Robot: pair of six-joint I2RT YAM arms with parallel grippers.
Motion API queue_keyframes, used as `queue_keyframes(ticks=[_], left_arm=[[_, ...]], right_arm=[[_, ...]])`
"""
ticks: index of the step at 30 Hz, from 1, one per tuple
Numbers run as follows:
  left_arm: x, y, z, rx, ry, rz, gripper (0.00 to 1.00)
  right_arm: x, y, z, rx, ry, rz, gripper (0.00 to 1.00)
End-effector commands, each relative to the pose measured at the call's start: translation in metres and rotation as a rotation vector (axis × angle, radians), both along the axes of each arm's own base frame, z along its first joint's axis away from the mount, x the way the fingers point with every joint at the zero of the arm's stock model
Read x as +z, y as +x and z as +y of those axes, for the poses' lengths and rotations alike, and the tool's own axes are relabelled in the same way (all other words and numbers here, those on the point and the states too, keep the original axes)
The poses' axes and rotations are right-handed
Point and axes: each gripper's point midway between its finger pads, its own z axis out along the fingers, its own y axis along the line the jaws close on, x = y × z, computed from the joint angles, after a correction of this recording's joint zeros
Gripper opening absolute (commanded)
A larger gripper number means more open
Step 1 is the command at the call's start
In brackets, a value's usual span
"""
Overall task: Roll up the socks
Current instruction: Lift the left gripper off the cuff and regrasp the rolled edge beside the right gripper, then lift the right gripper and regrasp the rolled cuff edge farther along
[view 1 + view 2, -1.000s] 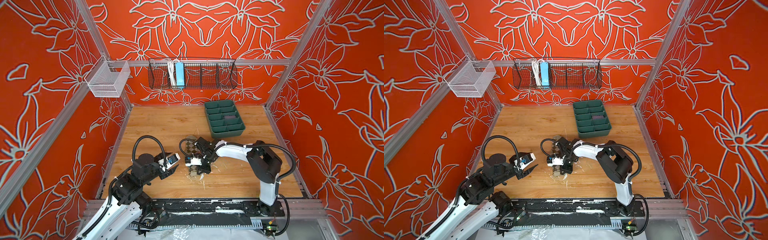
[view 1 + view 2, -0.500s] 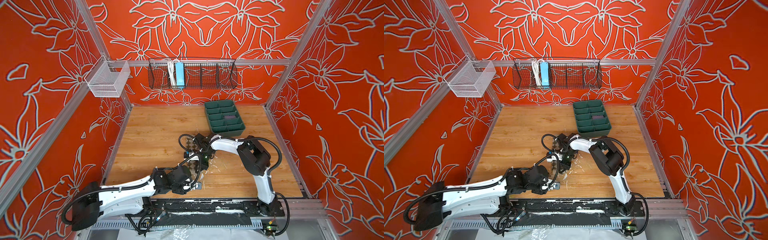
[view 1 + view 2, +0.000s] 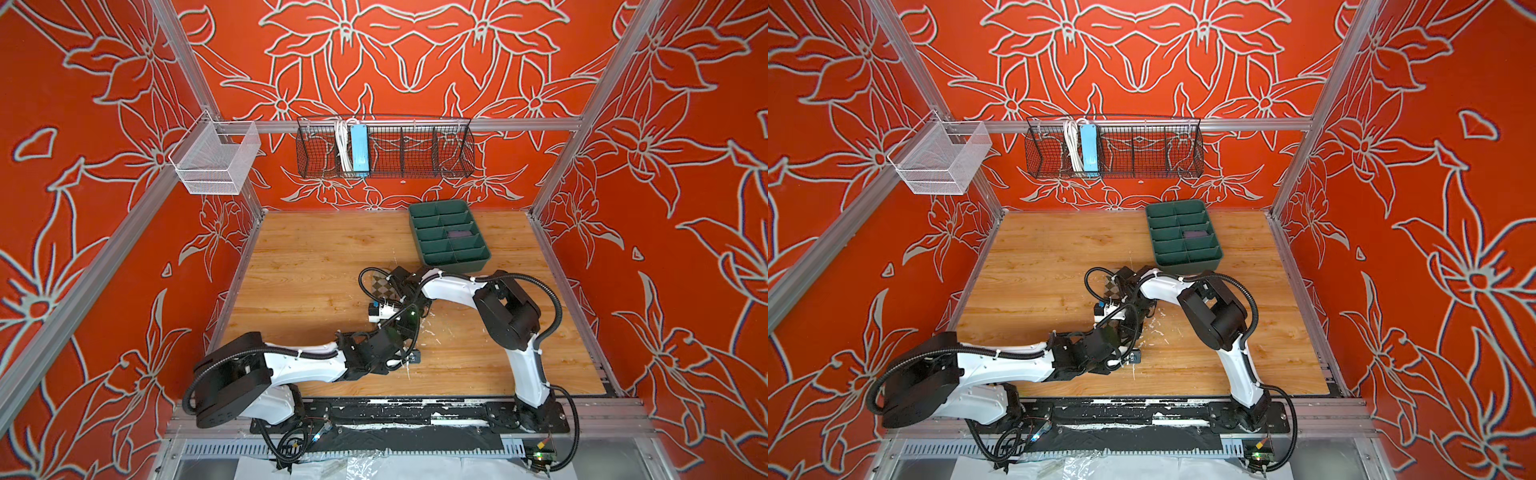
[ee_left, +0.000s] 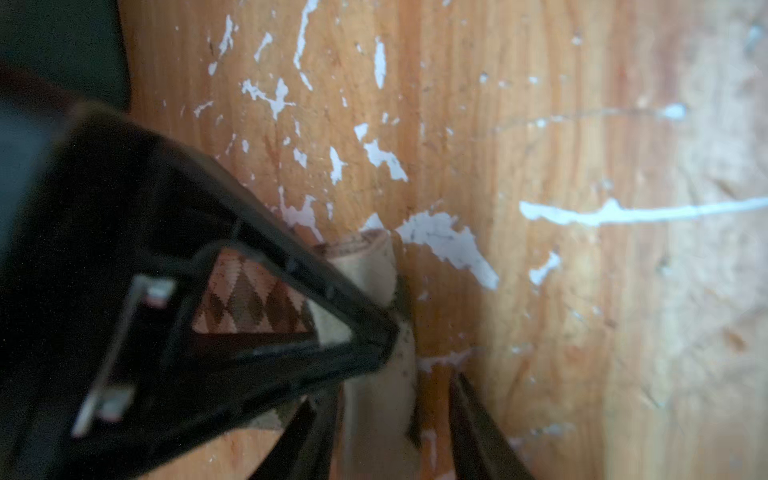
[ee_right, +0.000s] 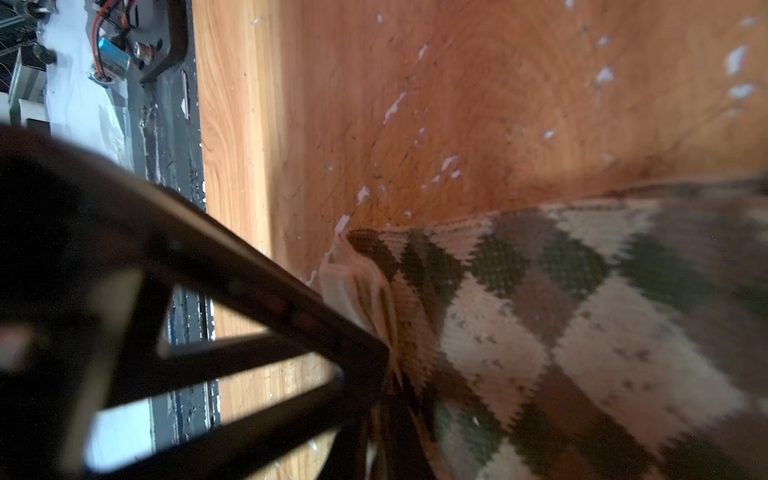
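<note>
The beige argyle sock [image 3: 380, 286] lies mid-table, mostly hidden under both arms in both top views. My right gripper [image 5: 386, 415] is shut on a bunched fold of the sock [image 5: 561, 324] near its plain beige cuff. My left gripper [image 4: 390, 390] has come in beside it. Its two fingers stand either side of the beige cuff edge [image 4: 374, 415], and a gap shows between the fabric and one finger [image 4: 478, 424]. In a top view the left gripper [image 3: 402, 330] is close in front of the right gripper [image 3: 409, 309], partly overlapping it. No purple sock lies on the table.
A green divided tray [image 3: 478, 255] stands at the back right, with something dark purple [image 3: 460, 234] in one compartment. A black wire basket [image 3: 384, 145] and a white mesh basket [image 3: 214, 160] hang on the walls. The wooden tabletop [image 3: 299, 266] is scuffed with white flecks.
My left arm has swung from the front left to the middle, bringing its gripper to the sock's cuff, with the jaws narrowing. The right gripper has stayed shut on the sock.
</note>
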Motion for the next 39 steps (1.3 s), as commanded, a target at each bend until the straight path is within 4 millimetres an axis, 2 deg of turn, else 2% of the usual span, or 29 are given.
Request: queue_keyframes(ticks=[1, 4, 8, 10, 14, 17, 20, 22, 24, 27, 28, 30, 34, 36, 39], left_arm=[[-0.025, -0.007, 0.021, 0.020, 0.150, 0.060, 0.25], [-0.032, -0.012, 0.023, 0.013, 0.177, 0.095, 0.11], [-0.036, -0.016, 0.026, 0.010, 0.201, 0.120, 0.01], [-0.037, -0.019, 0.029, 0.011, 0.214, 0.136, 0.00], [-0.035, -0.025, 0.028, 0.011, 0.210, 0.178, 0.00], [-0.030, -0.037, 0.025, -0.018, 0.207, 0.253, 0.00], [-0.026, -0.055, 0.024, -0.047, 0.194, 0.372, 0.00], [-0.023, -0.062, 0.023, -0.033, 0.166, 0.455, 0.00], [-0.018, -0.063, 0.022, -0.005, 0.129, 0.531, 0.00], [-0.008, -0.063, 0.018, 0.043, 0.053, 0.676, 0.01], [-0.005, -0.063, 0.017, 0.059, 0.030, 0.723, 0.01], [-0.003, -0.061, 0.016, 0.094, -0.005, 0.789, 0.01], [-0.004, -0.056, 0.016, 0.144, -0.022, 0.888, 0.01], [-0.005, -0.053, 0.016, 0.166, -0.027, 0.915, 0.01], [-0.006, -0.047, 0.017, 0.194, -0.036, 0.928, 0.01]], right_arm=[[-0.015, 0.011, -0.014, -0.018, -0.025, -0.048, 0.09], [0.002, 0.019, -0.013, -0.081, 0.046, -0.063, 0.10], [0.020, 0.026, -0.018, -0.137, 0.101, -0.086, 0.18], [0.031, 0.029, -0.023, -0.169, 0.113, -0.109, 0.21], [0.061, 0.037, -0.034, -0.262, 0.175, -0.197, 0.35], [0.085, 0.053, -0.051, -0.395, 0.192, -0.349, 0.39], [0.115, 0.076, -0.084, -0.594, 0.170, -0.581, 0.39], [0.145, 0.082, -0.108, -0.725, 0.204, -0.730, 0.39], [0.173, 0.070, -0.121, -0.763, 0.300, -0.823, 0.39], [0.210, 0.032, -0.125, -0.706, 0.490, -0.878, 0.46], [0.216, 0.019, -0.125, -0.662, 0.523, -0.892, 0.49], [0.218, -0.004, -0.125, -0.556, 0.531, -0.931, 0.49], [0.188, -0.041, -0.114, -0.272, 0.449, -1.031, 0.50], [0.170, -0.055, -0.099, -0.137, 0.423, -1.056, 0.50], [0.140, -0.064, -0.071, 0.053, 0.362, -1.163, 0.50]])
